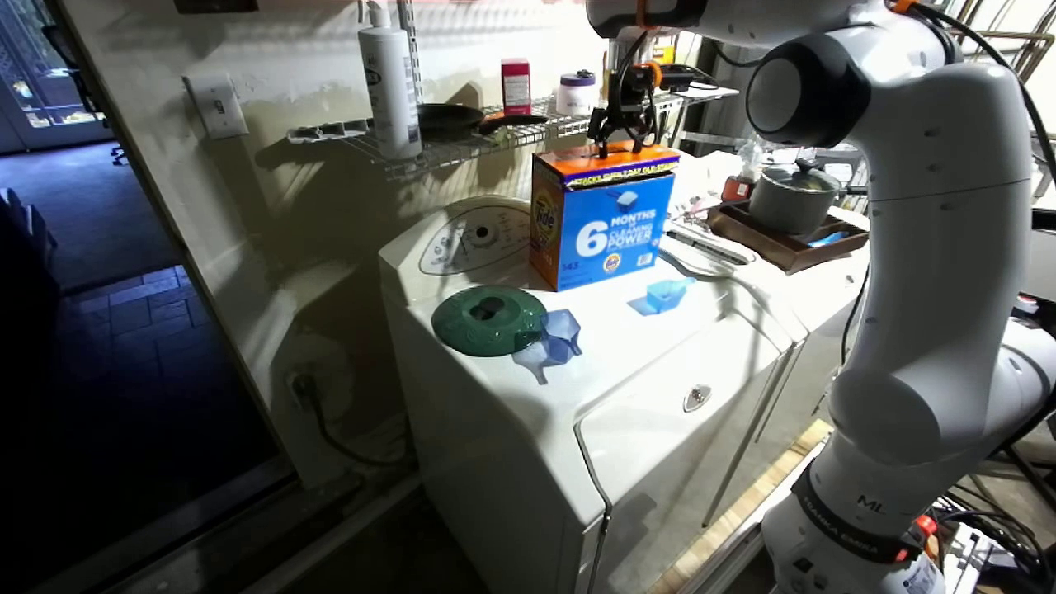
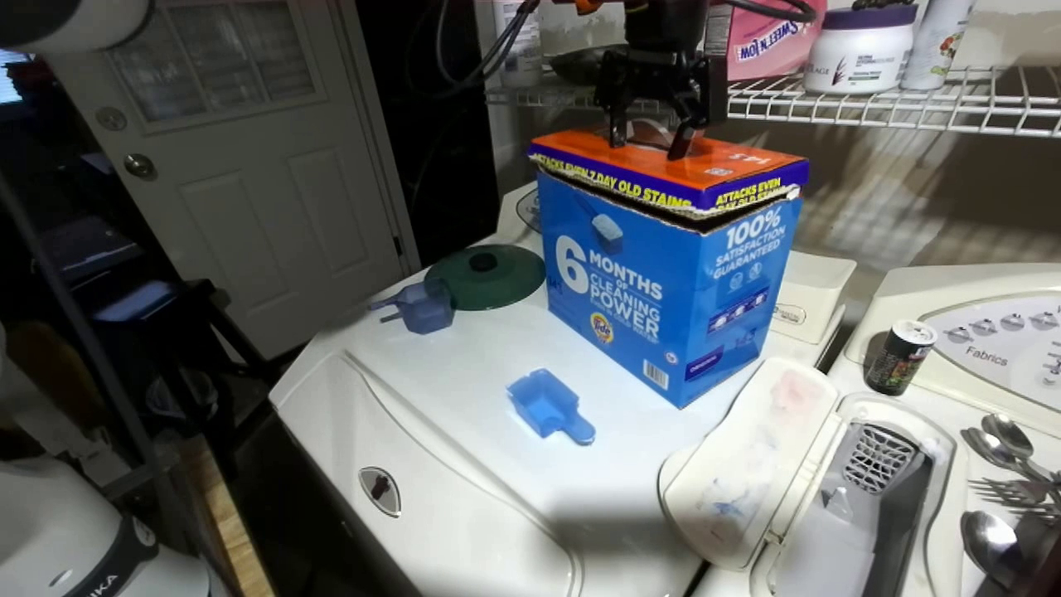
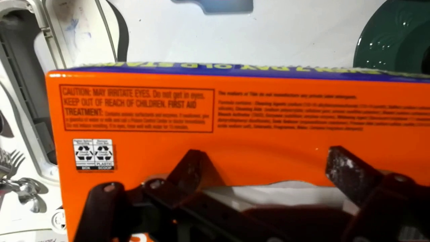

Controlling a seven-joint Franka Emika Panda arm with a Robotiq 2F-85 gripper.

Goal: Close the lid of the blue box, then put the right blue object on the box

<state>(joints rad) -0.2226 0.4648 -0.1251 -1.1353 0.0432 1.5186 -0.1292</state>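
Note:
The blue box [image 1: 610,231] stands upright on a white washing machine. Its blue front with the white "6" also shows in an exterior view [image 2: 613,274]. Its orange-topped lid [image 2: 580,149] lies nearly level over the top, with a dark gap beneath its front corner edge. The lid fills much of the wrist view [image 3: 268,141]. My gripper [image 2: 646,148] is open, pointing down at the lid's top; I cannot tell whether its fingertips touch. The right blue object, a pale-blue scoop [image 2: 547,402], lies in front of the box. It also shows in an exterior view [image 1: 667,294].
A deeper-blue scoop [image 2: 427,307] lies beside a green round lid [image 2: 489,286], left of the box. A wire shelf [image 1: 528,124] with bottles and a pan runs behind. An open-lidded dispenser [image 2: 771,473], a can [image 2: 899,356] and cutlery [image 2: 990,539] stand to the right.

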